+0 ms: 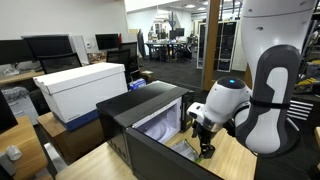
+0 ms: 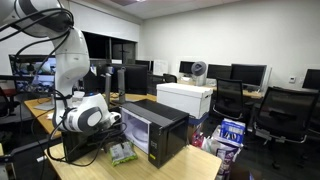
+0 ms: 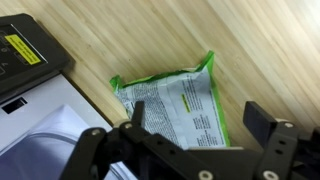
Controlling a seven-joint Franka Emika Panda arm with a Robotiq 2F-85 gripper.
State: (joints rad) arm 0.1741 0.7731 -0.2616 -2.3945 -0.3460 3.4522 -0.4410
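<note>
The gripper hangs low over a packet and its jaws are spread wide, with nothing pinched between them. In the wrist view the gripper comes in from 6 o'clock. One finger stands over the left part of the packet, and the second finger stands past its right edge, over bare wood. I cannot tell whether the tips touch the packet.

The packet lies flat on the table. It has a green border and a white face with small print, which is too small to read. Its top edge rises a little toward 2 o'clock.

The microwave is at 9 to 10 o'clock from the packet, just beside it but apart. It is black and has a yellow label on its front. In an exterior view the packet shows at 5 o'clock below the white wrist, close to the front of the microwave. In an exterior view the inside of the microwave looks pale and lit, and the gripper points down at 3 o'clock from it.

Behind the microwave stands a white box, at 10 o'clock from it. Farther back there are dark monitors and office chairs.
</note>
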